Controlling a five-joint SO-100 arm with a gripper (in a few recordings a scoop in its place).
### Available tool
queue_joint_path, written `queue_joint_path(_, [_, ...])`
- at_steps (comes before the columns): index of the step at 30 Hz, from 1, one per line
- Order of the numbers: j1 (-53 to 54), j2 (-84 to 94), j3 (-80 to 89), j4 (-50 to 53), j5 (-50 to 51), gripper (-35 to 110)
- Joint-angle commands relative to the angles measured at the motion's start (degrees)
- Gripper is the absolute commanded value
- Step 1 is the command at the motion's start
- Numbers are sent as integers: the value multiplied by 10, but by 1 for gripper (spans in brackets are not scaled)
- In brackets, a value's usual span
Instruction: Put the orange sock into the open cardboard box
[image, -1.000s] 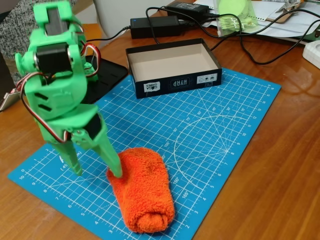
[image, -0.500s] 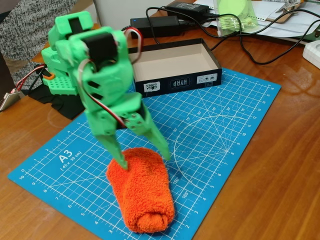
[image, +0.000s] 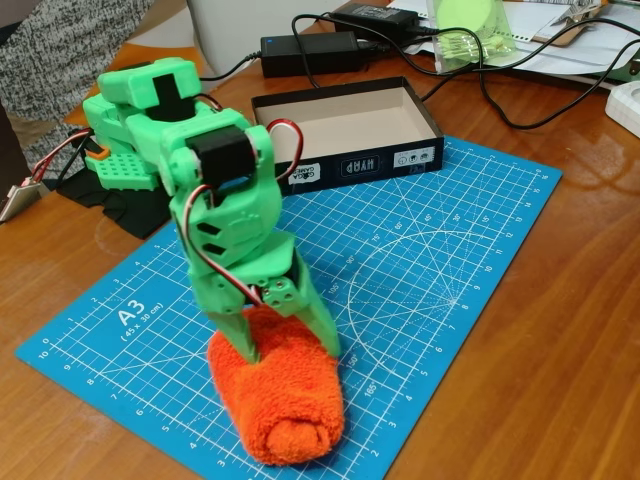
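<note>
Warm brown wood makes up the tabletop (image: 560, 330), with a blue cutting mat (image: 420, 260) laid across its middle in the fixed view. On the mat's near part, toward 6 o'clock, lies the orange sock (image: 285, 400), a thick fluffy bundle with its rolled end pointing at the bottom edge of the picture. The green claw (image: 290, 345) comes down on the sock's far end, its two fingers spread apart and straddling the bundle, one finger (image: 246, 338) pressed into the fluff on the left side and the other on the right side, so the jaws are parted around the sock and not yet closed on it. The sock rests on the mat.

Up from the claw rises the green arm (image: 215, 190), with red, white and black wires looping beside its joints, leaning back toward 10 o'clock where its base stands on a black plate.

Toward 12 o'clock from the sock, well apart from it, sits the open cardboard box (image: 345, 135), black outside with white labels on its near wall, tan inside, resting on the mat's far edge. Behind the box, at 12 o'clock, lies a black power adapter (image: 310, 50), and black cables (image: 520, 95) run across the tabletop toward 1 o'clock.
</note>
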Motion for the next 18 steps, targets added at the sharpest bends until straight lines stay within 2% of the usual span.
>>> queue_joint_path(1, [20, 18, -18, 12, -9, 33])
queue_joint_path(4, [25, 18, -10, 11, -9, 34])
queue_joint_path(7, [24, 52, 77, -20, -10, 34])
queue_joint_path(12, [15, 241, 463, -240, -11, 33])
queue_joint_path(18, [3, 225, 470, -239, 0, 29])
